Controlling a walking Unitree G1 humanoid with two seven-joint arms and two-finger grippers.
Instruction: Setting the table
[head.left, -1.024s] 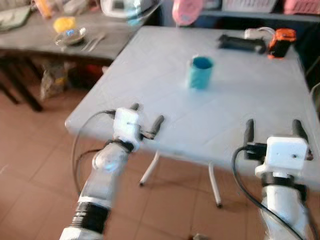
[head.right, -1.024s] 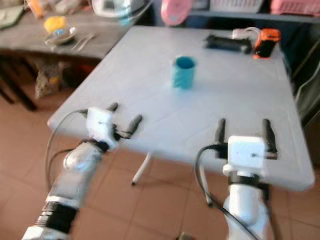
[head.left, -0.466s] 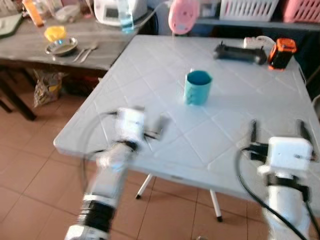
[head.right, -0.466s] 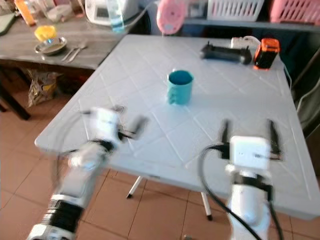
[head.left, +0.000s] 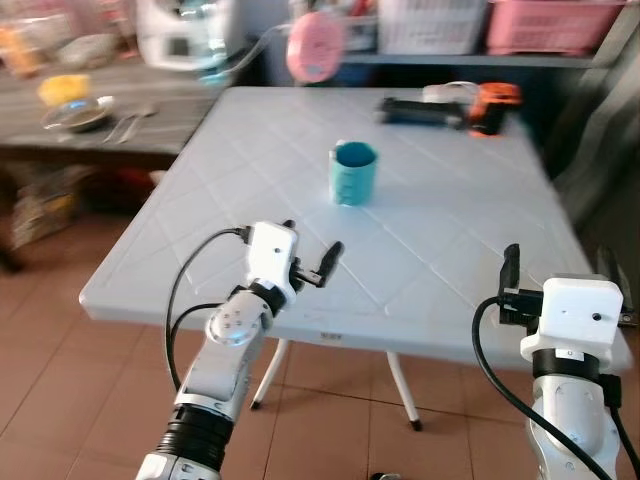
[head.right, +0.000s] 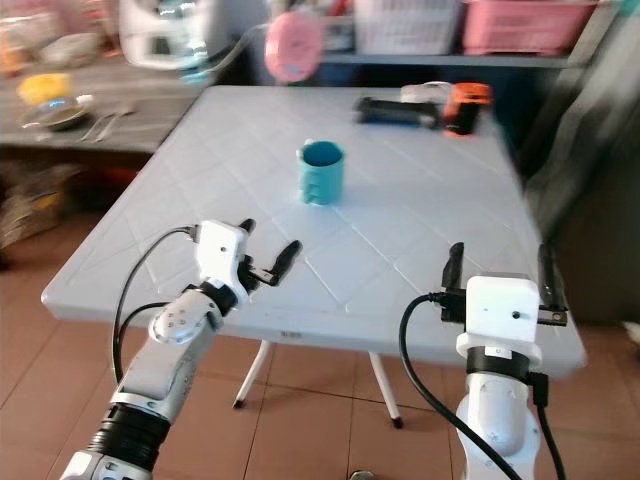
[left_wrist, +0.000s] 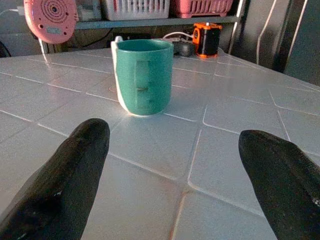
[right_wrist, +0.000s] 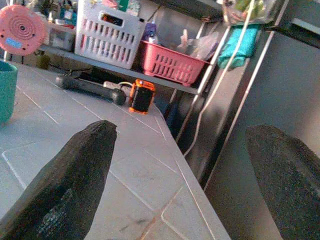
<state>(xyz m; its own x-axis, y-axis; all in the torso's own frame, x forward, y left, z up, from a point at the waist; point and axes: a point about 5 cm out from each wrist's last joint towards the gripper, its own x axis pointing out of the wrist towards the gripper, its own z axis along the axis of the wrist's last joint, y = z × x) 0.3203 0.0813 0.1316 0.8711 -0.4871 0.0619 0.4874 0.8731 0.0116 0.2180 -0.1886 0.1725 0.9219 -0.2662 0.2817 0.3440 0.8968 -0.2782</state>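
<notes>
Grooved white table; cylindrical teal mug

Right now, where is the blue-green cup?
The cup stands upright near the middle of the white table, ahead of the open left gripper and nearer the robot than the orange gadget.

Left arm raised and angled forward, left gripper with fingers spread wide, right arm stretched forward, right gripper with both fingers pointing forward, parted, holding nothing
</notes>
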